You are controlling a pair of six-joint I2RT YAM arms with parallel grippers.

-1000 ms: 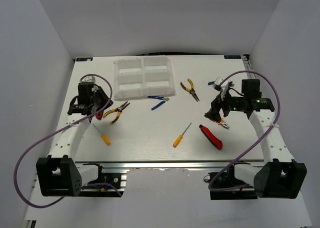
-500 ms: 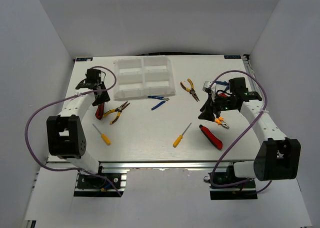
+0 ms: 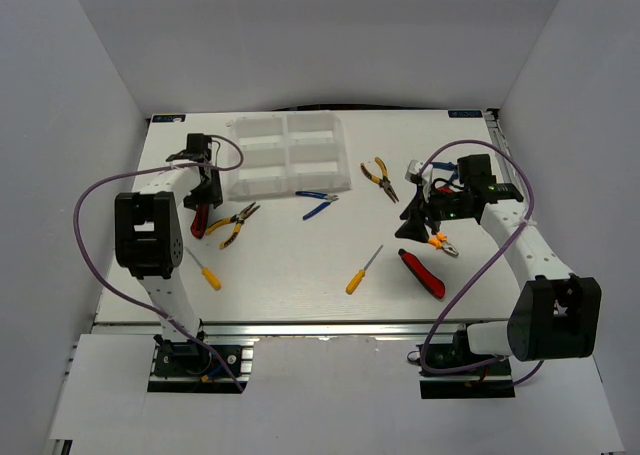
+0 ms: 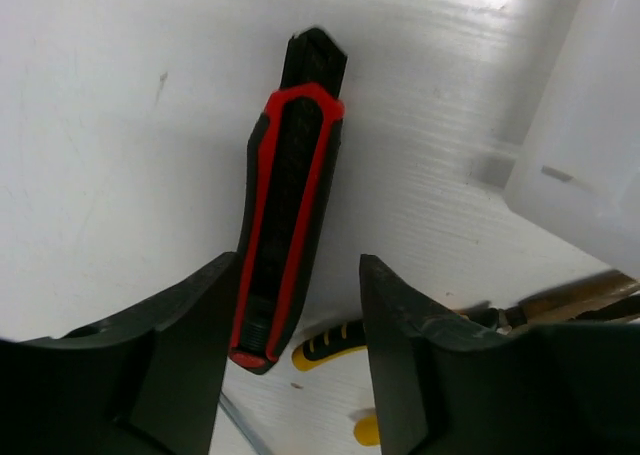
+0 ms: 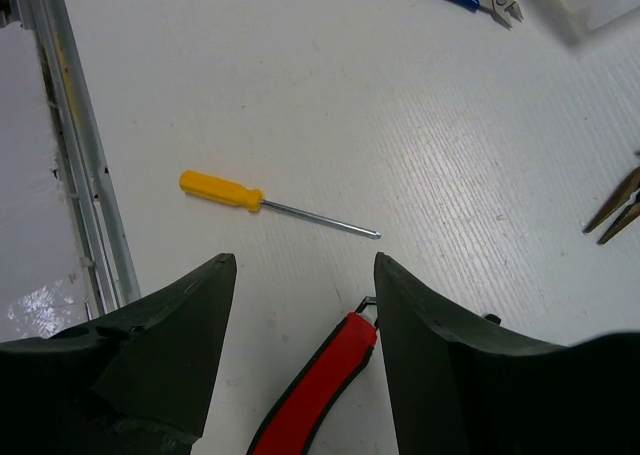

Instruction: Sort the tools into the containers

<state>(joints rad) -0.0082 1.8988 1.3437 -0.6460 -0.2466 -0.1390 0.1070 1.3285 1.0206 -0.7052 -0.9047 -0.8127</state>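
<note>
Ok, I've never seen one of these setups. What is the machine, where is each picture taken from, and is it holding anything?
Two robot arms are bolted at the near edge of a white table. The wide picture looks down from above; the other two come from a camera on each wrist. On the table lie pliers, yellow screwdrivers and a white tray with six compartments. The left tool stands open astride a red-and-black knife, which lies on the table, not gripped. The right tool is open too and holds nothing; a second knife lies on the table close by.
</note>
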